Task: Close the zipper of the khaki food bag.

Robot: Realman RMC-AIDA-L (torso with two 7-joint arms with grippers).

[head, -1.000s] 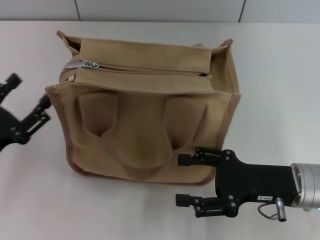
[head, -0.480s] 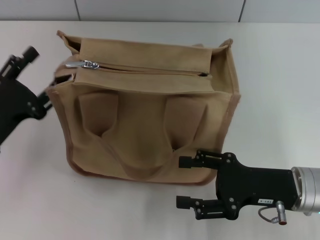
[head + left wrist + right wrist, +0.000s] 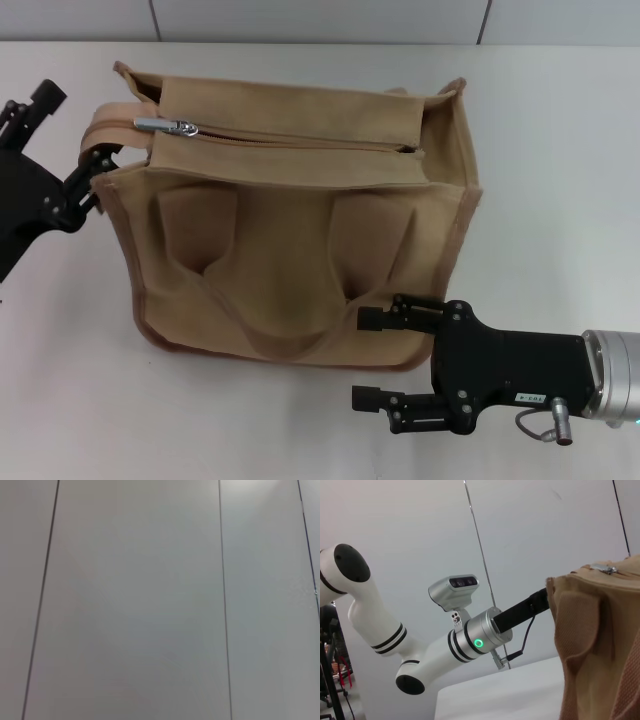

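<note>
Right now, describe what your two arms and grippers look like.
Both grippers, the left gripper and right gripper, are matte black linkage fingers. The right has a silver wrist cuff, thin grey cable and small white label. The left arm is white with black bands and a green ring light.

head cam looks down on khaki food bag; right wrist shares it; left wrist faces wall.

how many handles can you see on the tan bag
2. One loop handle lies flat against the front face of the khaki food bag. The other handle shows behind the bag's top edge; most of it is hidden.
</note>
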